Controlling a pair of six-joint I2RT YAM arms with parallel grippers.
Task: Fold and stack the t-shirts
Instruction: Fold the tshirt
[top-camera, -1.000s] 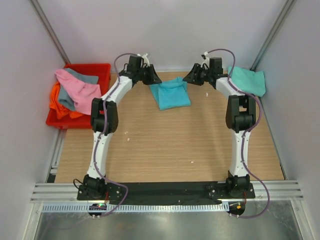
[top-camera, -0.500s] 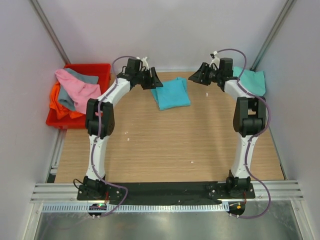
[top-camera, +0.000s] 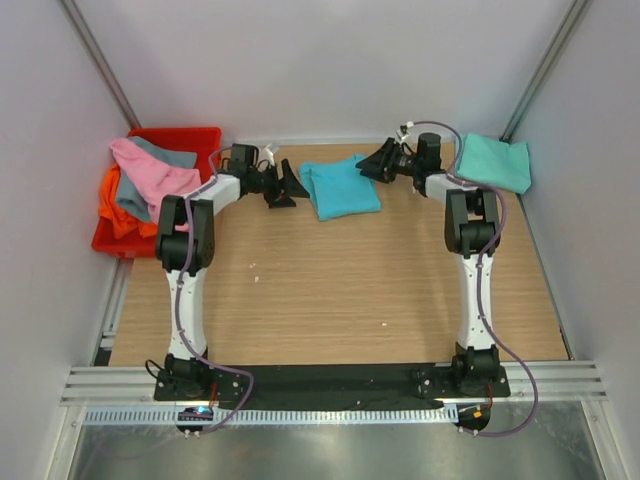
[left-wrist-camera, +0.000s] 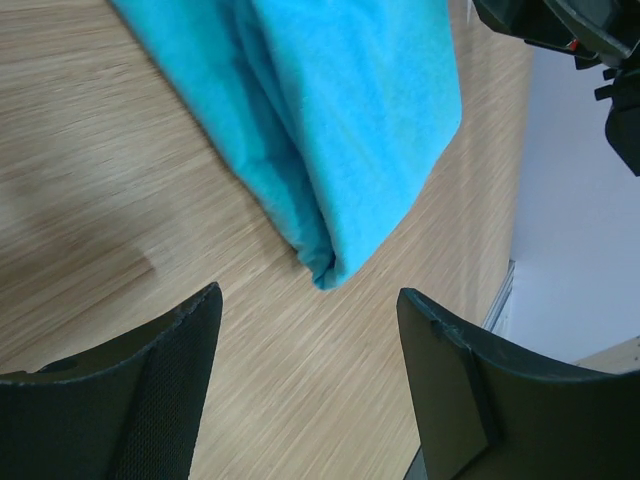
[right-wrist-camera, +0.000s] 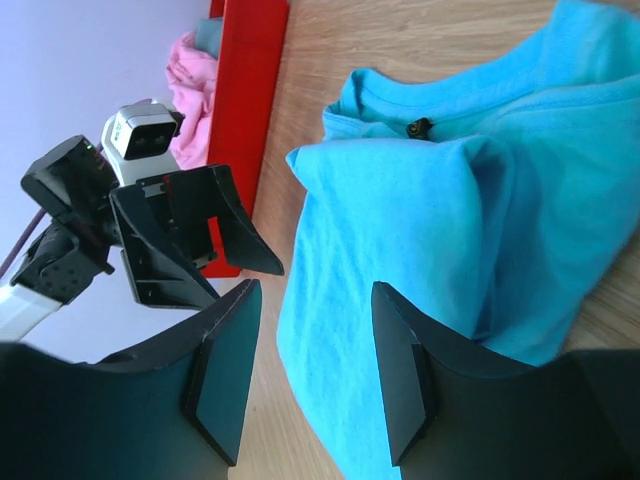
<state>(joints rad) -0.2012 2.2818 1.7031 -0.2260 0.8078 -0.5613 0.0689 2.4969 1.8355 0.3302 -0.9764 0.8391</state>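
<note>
A bright turquoise t-shirt (top-camera: 340, 187) lies folded on the wooden table at the back centre. My left gripper (top-camera: 293, 187) sits just off its left edge, open; in the left wrist view only bare wood shows in the left gripper (left-wrist-camera: 310, 370), with the turquoise shirt (left-wrist-camera: 340, 120) just beyond the tips. My right gripper (top-camera: 366, 167) hovers at the shirt's back right corner, open; in the right wrist view the right gripper (right-wrist-camera: 315, 370) frames the turquoise cloth (right-wrist-camera: 420, 230). A mint-teal shirt (top-camera: 495, 162) lies folded at the back right.
A red crate (top-camera: 180, 133) stands at the back left, holding a pink shirt (top-camera: 155, 175), a grey one (top-camera: 172, 156) and an orange one (top-camera: 120, 215). Grey walls close in the table on three sides. Both arm bases stand at the near edge.
My left gripper has opened, let go of the turquoise shirt and drawn back to the left. My right gripper has swung left over the shirt's corner. The shirt now lies flat.
</note>
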